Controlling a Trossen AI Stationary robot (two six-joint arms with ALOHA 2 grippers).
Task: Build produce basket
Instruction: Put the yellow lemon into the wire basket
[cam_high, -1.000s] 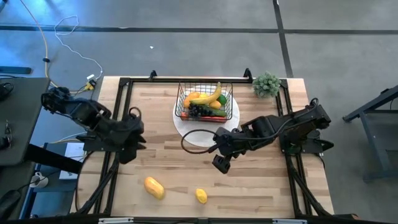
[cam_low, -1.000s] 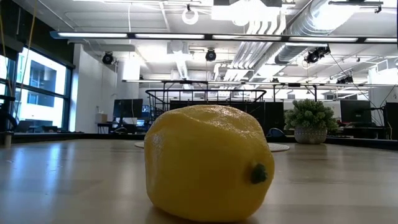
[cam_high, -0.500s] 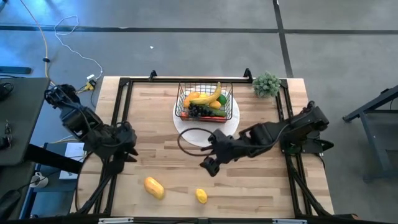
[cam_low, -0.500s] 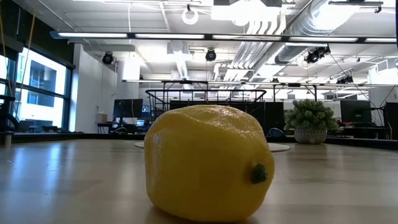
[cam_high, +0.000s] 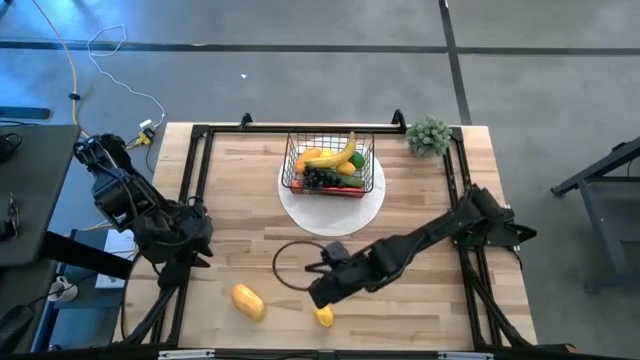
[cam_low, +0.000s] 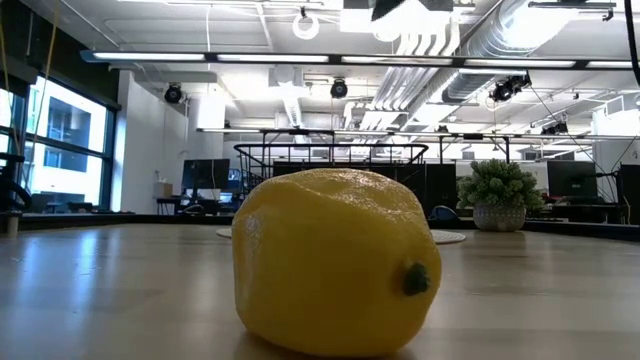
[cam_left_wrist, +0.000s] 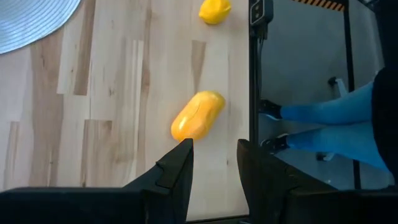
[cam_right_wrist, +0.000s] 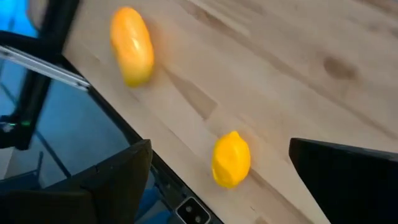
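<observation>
A: Starting at the left, why does the left end effector sit off at the desk's left edge?

B: It looks parked, out of the other arm's way. Its fingers stand a little apart with nothing between them, and its wrist camera looks along the boards at the orange mango, which lies alone near the front edge.

A: And next along?

B: The lemon, also at the front edge. The right end effector hangs just above and behind it with fingers spread wide and empty, so I judge the lemon is the next pick.

A: Where is everything else?

B: Already in the basket, which stands on a round white disc at the back middle: banana, grapes and green pieces. A small plant sits at the back right corner.

A: The surface and the room?

B: Pale wood planks in a black frame, on a grey floor; an open office with ceiling ducts lies beyond.
</observation>
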